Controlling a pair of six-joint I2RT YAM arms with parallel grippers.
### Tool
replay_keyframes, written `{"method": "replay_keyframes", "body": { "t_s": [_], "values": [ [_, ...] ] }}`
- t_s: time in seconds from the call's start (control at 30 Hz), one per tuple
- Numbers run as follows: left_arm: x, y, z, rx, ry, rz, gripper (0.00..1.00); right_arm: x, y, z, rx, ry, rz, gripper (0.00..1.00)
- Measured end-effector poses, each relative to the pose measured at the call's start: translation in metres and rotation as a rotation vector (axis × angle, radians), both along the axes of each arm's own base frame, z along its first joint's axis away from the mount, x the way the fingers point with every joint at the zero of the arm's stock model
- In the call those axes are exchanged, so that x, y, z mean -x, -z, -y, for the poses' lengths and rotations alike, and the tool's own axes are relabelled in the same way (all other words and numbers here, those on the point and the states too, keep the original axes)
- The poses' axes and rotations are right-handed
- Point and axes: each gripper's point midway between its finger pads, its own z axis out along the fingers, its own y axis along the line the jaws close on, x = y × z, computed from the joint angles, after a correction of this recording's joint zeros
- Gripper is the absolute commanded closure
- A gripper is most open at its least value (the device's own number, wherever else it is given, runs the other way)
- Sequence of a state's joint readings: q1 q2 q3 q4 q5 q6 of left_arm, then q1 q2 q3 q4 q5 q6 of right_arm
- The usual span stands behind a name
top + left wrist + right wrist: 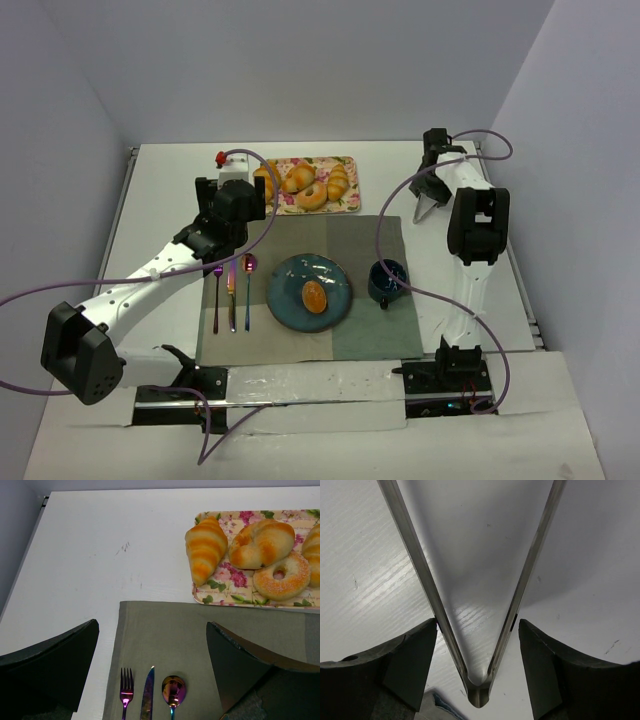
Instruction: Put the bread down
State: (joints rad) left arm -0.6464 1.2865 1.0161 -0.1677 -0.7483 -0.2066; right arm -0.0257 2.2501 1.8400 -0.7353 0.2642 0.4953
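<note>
One bread (314,296) lies on the blue plate (283,298). My left gripper (152,625) is spread wide; my right gripper (477,625) clamps one pair of tongs (418,565).

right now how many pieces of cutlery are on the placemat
3, side by side on the left part of the mat, left of the blue plate: a fork outermost, a knife in the middle, a spoon nearest the plate. None looks hidden.
</note>
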Motion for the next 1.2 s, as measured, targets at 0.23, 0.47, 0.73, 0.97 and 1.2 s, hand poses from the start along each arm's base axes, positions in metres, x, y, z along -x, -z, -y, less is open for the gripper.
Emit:
{"method": "replay_keyframes", "body": {
  "t_s": [0.23, 0.47, 0.73, 0.97, 1.2],
  "values": [
    [0.000, 0.000, 0.000, 0.000, 0.000, 0.000, 0.01, 0.000, 0.001, 0.001, 0.004, 0.003, 0.004, 0.22],
    [0.000, 0.000, 0.000, 0.000, 0.000, 0.000, 0.01, 0.016, -0.018, -0.001, 0.004, 0.003, 0.026, 0.21],
    [0.000, 0.000, 0.000, 0.000, 0.000, 0.000, 0.01, 0.026, -0.148, -0.017, -0.006, -0.032, 0.333, 0.13],
    [0.000, 0.000, 0.000, 0.000, 0.000, 0.000, 0.01, 0.075, -0.218, -0.093, -0.078, -0.236, 0.538, 0.00],
    [0.000, 0.000, 0.000, 0.000, 0.000, -0.001, 0.01, 0.123, -0.225, -0.157, -0.140, -0.443, 0.589, 0.00]
  ]
}}
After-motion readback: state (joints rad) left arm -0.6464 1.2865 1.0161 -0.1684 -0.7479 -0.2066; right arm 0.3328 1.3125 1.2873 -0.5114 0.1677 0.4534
